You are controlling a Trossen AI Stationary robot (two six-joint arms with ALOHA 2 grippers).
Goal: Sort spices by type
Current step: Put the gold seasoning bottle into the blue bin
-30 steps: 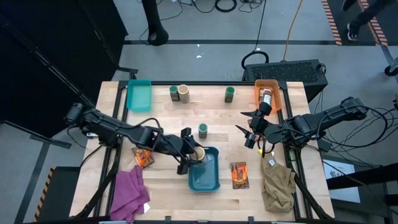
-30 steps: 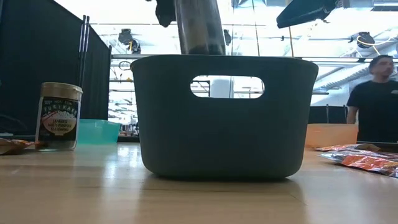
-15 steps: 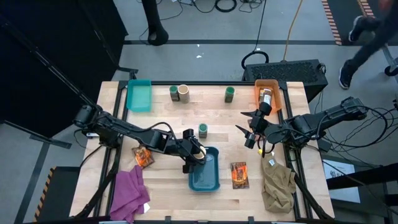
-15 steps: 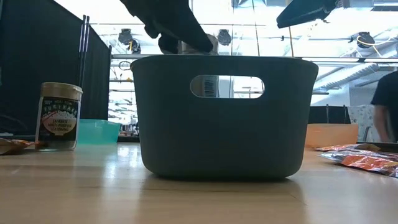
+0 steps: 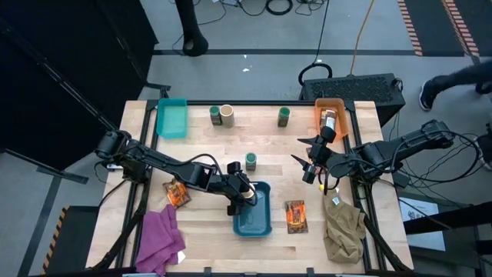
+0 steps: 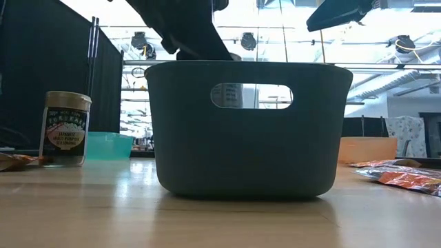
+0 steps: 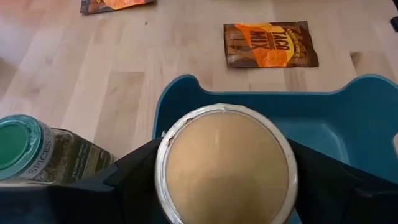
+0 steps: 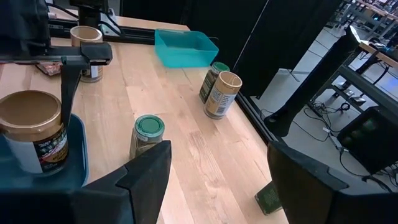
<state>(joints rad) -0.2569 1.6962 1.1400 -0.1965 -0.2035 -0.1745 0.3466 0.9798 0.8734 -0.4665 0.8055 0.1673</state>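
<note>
One cream-topped jar [image 7: 226,163] in left gripper [image 5: 243,193] (over dark bin [image 5: 254,220])

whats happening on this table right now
The left gripper holds a cream-topped spice jar upright over the edge of the dark teal bin, apparently about to set it inside. The right gripper hangs open above the table, holding nothing. A green-lidded jar stands just behind the bin, and an orange taco mix packet lies on the table beside it.
</note>
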